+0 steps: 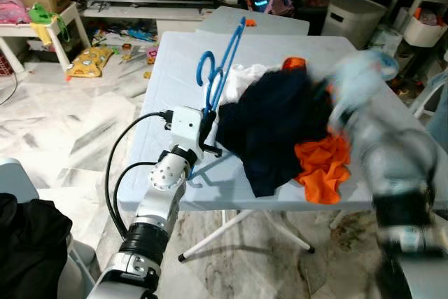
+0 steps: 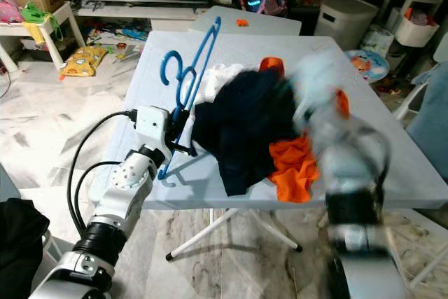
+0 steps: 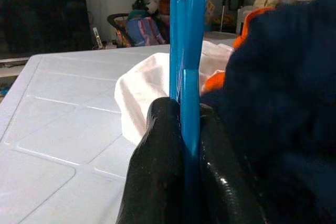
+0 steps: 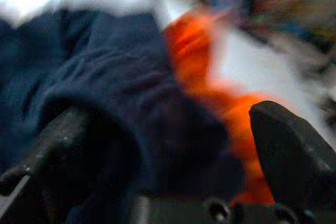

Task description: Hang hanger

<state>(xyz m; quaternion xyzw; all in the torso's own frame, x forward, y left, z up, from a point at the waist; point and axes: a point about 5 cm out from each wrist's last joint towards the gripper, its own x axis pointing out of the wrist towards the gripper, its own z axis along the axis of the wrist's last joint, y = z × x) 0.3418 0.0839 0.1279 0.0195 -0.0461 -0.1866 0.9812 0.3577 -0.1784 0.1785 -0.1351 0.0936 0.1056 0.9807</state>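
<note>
- The white folding table fills the centre of the head views. The pile sits near its front edge, so any drag toward the robot could pull cloth over the lip onto the floor.
- The navy garment lies heaped at mid-frame over an orange garment and against a white cloth. Being tangled together, they may well come up as one clump if only one is pulled.
- The right arm is a blur in the lower right of the frame. In its wrist view the right gripper has its fingers spread wide over the navy and orange cloth, holding nothing as far as the smear allows me to judge. Moving this fast, it could grab both layers or shove the heap sideways.
- The blue hanger slants up from left of centre toward the upper middle, its lower end clear of the pile's left edge. A snag there could twist it.
- The left gripper, lower left of centre, is clamped on the hanger's thin bar, which could pivot or slip under any side load.
</note>
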